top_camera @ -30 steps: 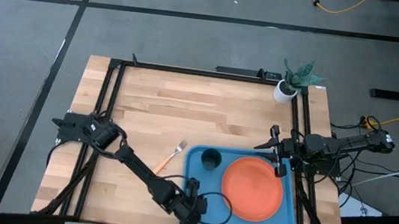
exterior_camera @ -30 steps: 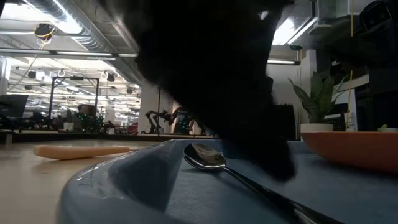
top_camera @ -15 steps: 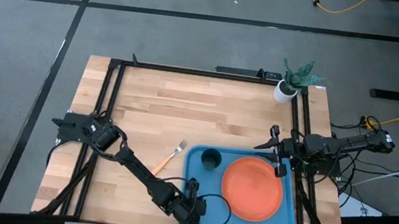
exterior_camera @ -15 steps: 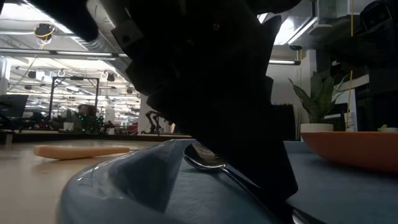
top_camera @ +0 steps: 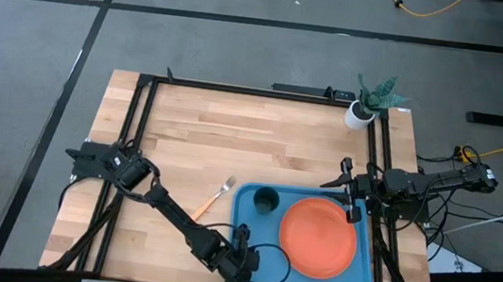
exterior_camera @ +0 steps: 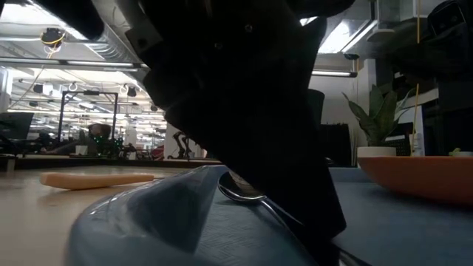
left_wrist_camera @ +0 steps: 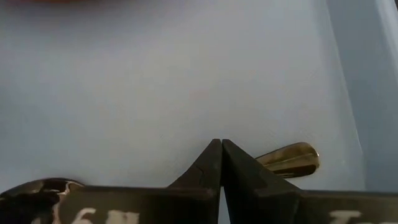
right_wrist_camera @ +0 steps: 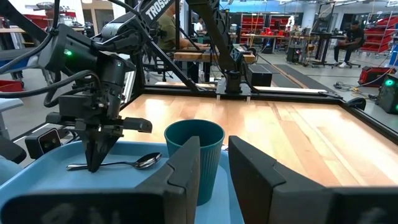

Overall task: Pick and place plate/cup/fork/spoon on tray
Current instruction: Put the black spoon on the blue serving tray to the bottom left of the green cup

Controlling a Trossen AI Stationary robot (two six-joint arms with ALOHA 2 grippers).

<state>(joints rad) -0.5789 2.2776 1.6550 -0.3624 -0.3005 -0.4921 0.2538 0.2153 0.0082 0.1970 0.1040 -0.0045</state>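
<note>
The blue tray (top_camera: 359,281) lies at the table's near right. On it sit the orange plate (top_camera: 317,236), the teal cup (top_camera: 266,200) and the silver spoon (right_wrist_camera: 124,164), which lies flat near the tray's near left corner. The fork (top_camera: 214,197) lies on the wood left of the tray. My left gripper (right_wrist_camera: 94,167) points down, shut, over the spoon's handle. My right gripper (top_camera: 339,187) hangs open at the tray's far right edge, facing the cup (right_wrist_camera: 194,149) without touching it. My left gripper points down from above with shut fingers over the middle of the spoon's handle (right_wrist_camera: 79,166), the fingers lying across it. I cannot tell whether the tips touch it. The spoon lies flat on the tray floor, its handle end (left_wrist_camera: 292,158) showing past the fingers.
A white pot with a green plant (top_camera: 361,114) stands at the table's far right corner. Black frame rails run along the table's left, right and far edges. Bare wood lies far and left of the tray.
My left gripper has come down toward the spoon's handle and now covers it in the low view. The spoon has stayed where it was on the tray.
</note>
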